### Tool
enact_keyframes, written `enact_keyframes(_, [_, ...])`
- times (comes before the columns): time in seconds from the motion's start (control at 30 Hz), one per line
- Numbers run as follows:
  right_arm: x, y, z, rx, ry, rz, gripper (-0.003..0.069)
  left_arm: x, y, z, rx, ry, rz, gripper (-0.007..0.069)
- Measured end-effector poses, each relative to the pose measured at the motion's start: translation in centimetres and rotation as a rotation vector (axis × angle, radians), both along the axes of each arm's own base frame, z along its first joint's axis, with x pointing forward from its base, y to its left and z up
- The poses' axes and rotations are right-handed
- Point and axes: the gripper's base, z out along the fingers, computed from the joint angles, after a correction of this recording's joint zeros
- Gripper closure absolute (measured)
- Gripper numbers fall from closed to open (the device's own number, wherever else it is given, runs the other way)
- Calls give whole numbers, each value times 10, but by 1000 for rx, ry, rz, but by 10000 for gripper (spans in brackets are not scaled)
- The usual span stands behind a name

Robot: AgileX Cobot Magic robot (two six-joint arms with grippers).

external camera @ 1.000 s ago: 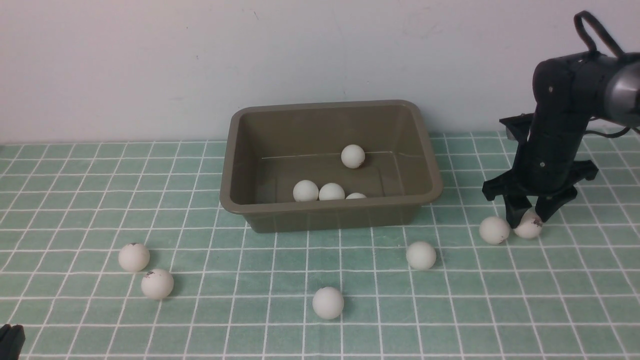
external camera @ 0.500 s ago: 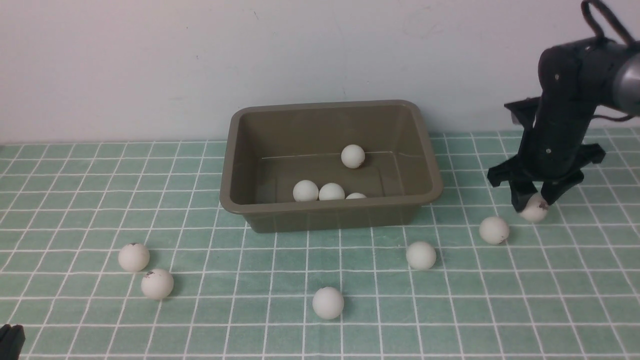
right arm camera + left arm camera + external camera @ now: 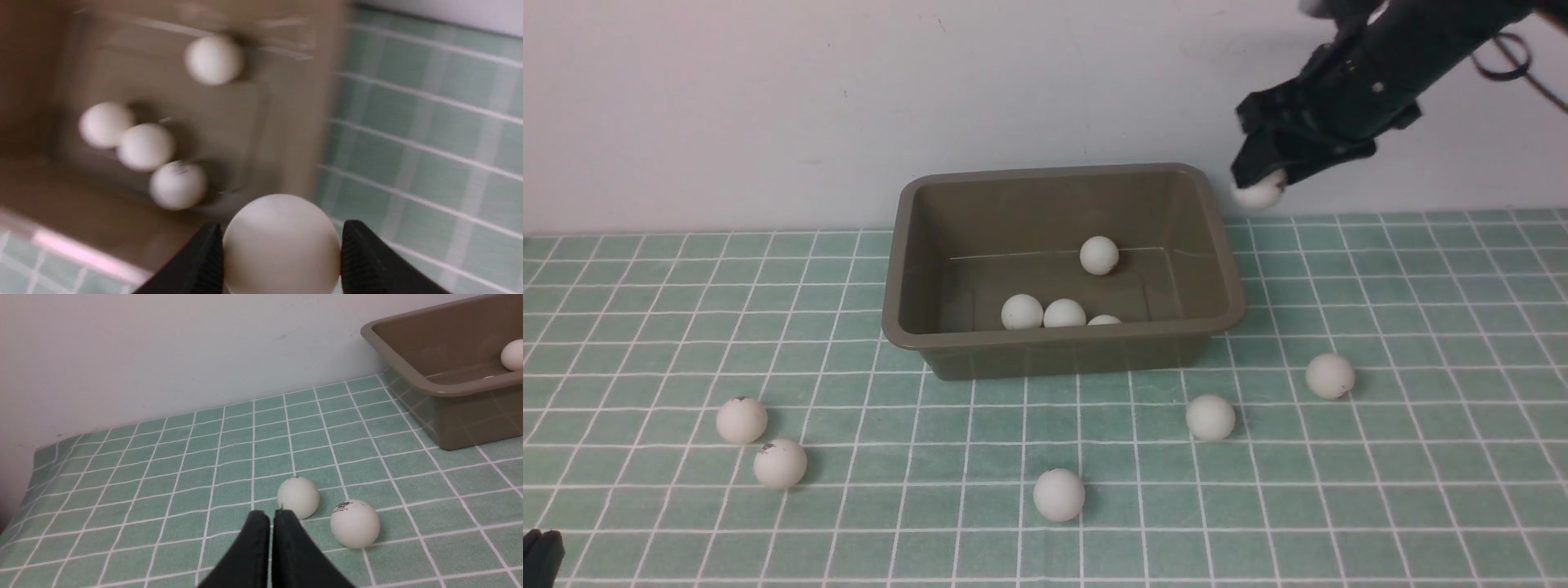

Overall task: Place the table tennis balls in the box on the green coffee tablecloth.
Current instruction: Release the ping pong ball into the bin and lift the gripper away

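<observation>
The box (image 3: 1062, 357) wall half hides one ball (image 3: 1103, 319).

Tiny dark-and-red printed mark on one table tennis ball (image 3: 354, 523), too small for reading; nothing legible.

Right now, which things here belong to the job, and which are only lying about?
Job: box; tablecloth; ball held in right hand; four balls in the box; five loose balls on the cloth.
Not in use: left hand, shut; the wall behind.

The green checked tablecloth (image 3: 1421, 490) carries the brown box (image 3: 1062, 357) near the wall and five white balls (image 3: 1058, 494) scattered before it.
</observation>
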Motion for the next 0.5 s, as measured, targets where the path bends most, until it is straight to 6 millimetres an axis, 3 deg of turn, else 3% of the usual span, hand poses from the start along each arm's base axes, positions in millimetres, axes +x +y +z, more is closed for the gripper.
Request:
enact_keyframes(0.07, [-2,27,-14,12,31,91,319,0,0,0,0,0,0,629])
enact_keyframes(0.2, [-1,49,-33,-3,59,164,319,0,0,0,0,0,0,629])
enact_keyframes(0.33, [-1,63,-40,-8,36,199,319,0,0,0,0,0,0,629])
enact_keyframes(0.5, [3,78,-49,-1,-9,214,269,0,0,0,0,0,0,629])
